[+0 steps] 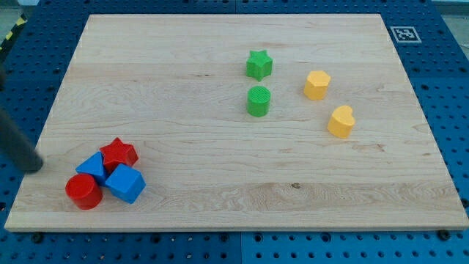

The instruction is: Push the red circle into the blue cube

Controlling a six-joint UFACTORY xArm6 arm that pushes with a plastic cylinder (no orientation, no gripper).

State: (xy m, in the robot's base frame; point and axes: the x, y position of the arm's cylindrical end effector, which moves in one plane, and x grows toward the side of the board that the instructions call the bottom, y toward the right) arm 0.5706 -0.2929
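Note:
The red circle [83, 191] lies near the board's bottom-left corner. It is close to the blue cube [125, 183] on its right and touches a blue triangular block [92, 167] above it. A red star [118, 153] sits just above the cube. My tip [35, 168] is at the board's left edge, left of this cluster and a little above the red circle, with a gap between them. The dark rod runs up and left out of view.
A green star [259, 64] and a green circle [258, 100] sit at the upper middle. A yellow hexagon [316, 84] and a yellow heart [341, 122] lie to their right. The wooden board [234, 213] rests on a blue perforated table.

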